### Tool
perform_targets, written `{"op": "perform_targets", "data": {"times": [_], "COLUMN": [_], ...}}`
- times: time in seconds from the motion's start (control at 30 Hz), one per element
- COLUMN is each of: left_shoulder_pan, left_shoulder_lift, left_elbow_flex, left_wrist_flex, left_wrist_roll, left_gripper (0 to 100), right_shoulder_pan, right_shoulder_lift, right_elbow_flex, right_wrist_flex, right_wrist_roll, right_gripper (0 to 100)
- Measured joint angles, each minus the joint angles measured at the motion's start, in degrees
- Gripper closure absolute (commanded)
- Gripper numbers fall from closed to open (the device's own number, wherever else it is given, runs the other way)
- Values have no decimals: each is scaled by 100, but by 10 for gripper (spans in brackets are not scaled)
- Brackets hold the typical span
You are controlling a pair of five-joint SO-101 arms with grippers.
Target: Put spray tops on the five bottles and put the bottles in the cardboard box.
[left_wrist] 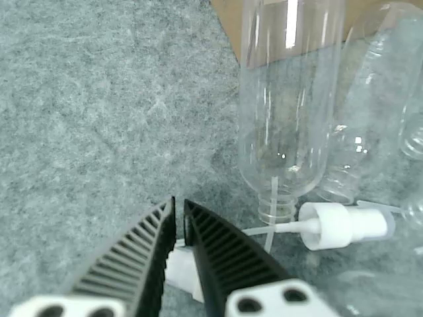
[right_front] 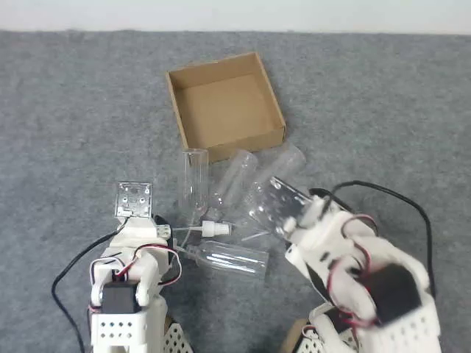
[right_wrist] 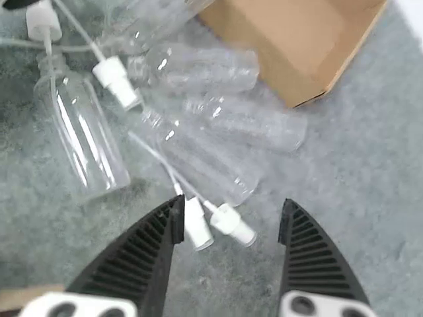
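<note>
Bottles [right_front: 194, 176] lie just beside the box [right_front: 224, 103], awaiting tops. Farther from the box, the left gripper [left_wrist: 180, 205] has its fingers nearly together, seemingly pinching a white top [left_wrist: 182, 274] for fitting. The right gripper [right_wrist: 231, 211] is partly open over two loose tops [right_wrist: 228, 224].

Soft, even light falls from above on the grey worktop [right_front: 73, 110], bright throughout. Shadows are faint: a dim patch lies on the worktop beside the left fingers [left_wrist: 142, 254], and the box [right_front: 174, 103] walls slightly shade its floor. White glare streaks run along the clear bottles [left_wrist: 291, 86] in every view.
</note>
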Motion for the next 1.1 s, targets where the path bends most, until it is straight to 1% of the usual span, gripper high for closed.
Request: {"op": "perform_targets", "data": {"times": [0.13, 0.3, 0.6, 0.83, 1.1], "left_shoulder_pan": [0, 0, 0, 0, 0], "left_shoulder_lift": [0, 0, 0, 0, 0], "left_elbow_flex": [0, 0, 0, 0, 0], "left_wrist_flex": [0, 0, 0, 0, 0], "left_wrist_roll": [0, 0, 0, 0, 0], "left_gripper": [988, 988, 988, 988, 988], "right_shoulder_pan": [0, -9, -9, -765, -1292], "right_shoulder_lift": [826, 1626, 1881, 1890, 1987], "right_elbow_flex": [0, 9, 9, 9, 9], "right_wrist_flex": [-26, -387, -923, -958, -958], "right_wrist_roll": [9, 141, 290, 721, 800], "right_gripper": [800, 800, 800, 800, 800]}}
